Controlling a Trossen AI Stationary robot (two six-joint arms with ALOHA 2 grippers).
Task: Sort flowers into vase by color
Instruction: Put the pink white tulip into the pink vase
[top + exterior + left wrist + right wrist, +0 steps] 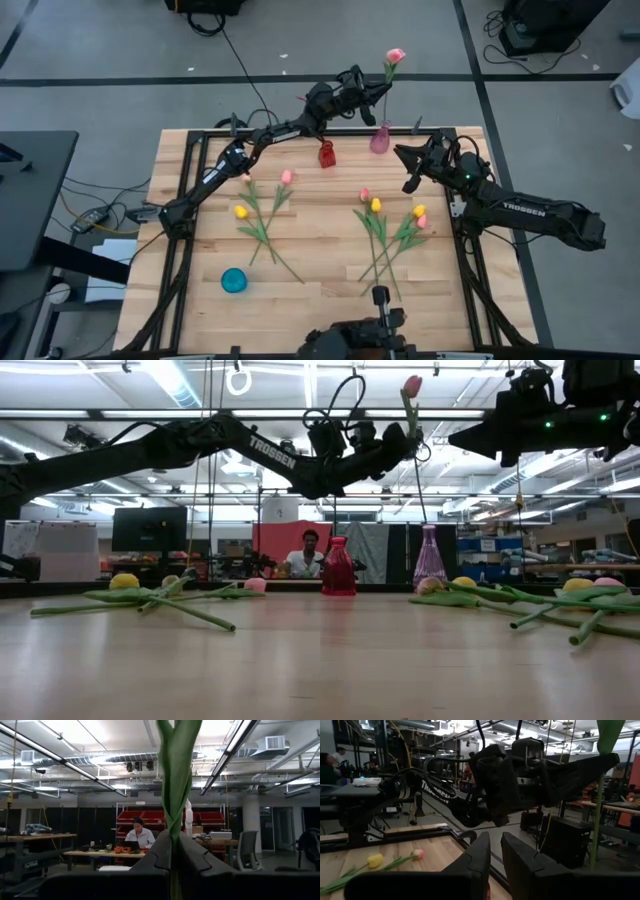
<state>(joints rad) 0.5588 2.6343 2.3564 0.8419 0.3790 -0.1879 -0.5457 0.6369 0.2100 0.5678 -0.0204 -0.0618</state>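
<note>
- Left gripper (372, 92) fingers (195, 855) are clamped on the green stem (176, 795) of a pink tulip (395, 56), held upright above the table's far edge.
- Right gripper (405, 168) holds nothing, its fingers (517, 857) parted only by a narrow gap; it hovers near the pink vase (380, 139).
- Near to far on the wooden table (320, 250): teal disc (233, 280); loose yellow and pink tulips in two clusters, left (262, 205) and right (395, 230); then red vase (327, 154) and pink vase.
- Step in hand, I judge: delivering the pink tulip.
- Next move calls for releasing the stem, its tip already in the pink vase's narrow neck.
</note>
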